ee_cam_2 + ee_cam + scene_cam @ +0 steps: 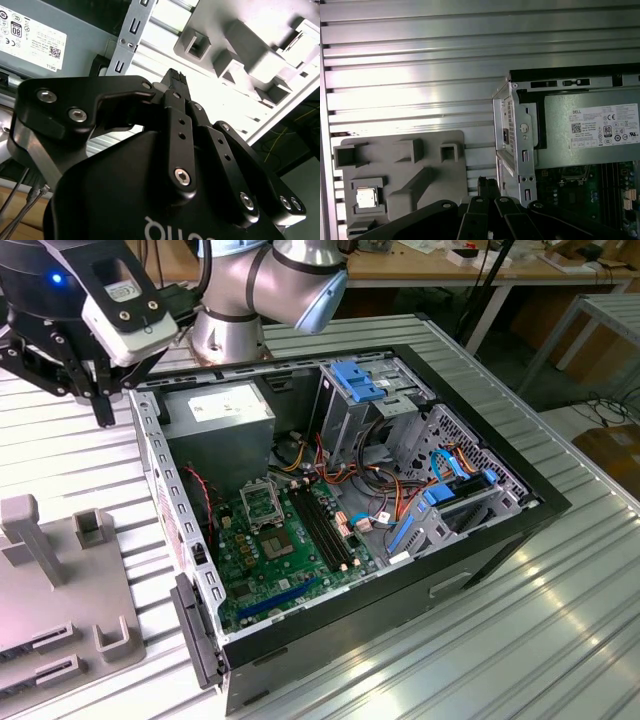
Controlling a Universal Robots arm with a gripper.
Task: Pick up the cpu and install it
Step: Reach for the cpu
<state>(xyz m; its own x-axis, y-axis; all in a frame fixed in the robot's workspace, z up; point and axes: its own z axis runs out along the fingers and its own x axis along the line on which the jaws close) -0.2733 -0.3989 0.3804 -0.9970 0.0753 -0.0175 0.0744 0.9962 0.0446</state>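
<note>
- The cpu (366, 198) lies flat with its pale face up in a square recess of the grey fixture block (410, 165). It is well apart from the pincer (488, 184), lower than it and on the side away from the computer. Nothing touches it.
- The pincer is clenched. In both wrist views its two fingertips are pressed together with nothing between them.
- It hangs over the ribbed metal table (420, 60), above the strip between the fixture block's edge and the corner of the open computer case (520, 150).
- In the exterior view the pincer sits just outside that corner of the case, at the exterior view's left, with its tips pointing down.
- The part of the case nearest the pincer is the grey power supply (590, 135), just inside the corner.
- Farther from the pincer, past the power supply, the green motherboard (270, 560) lies in the case floor.
- The square metal-framed socket (262, 505) on that board has a dark centre and is well apart from the pincer.
- In the exterior view the fixture block rests on the table below the pincer, nearer the camera.
</note>
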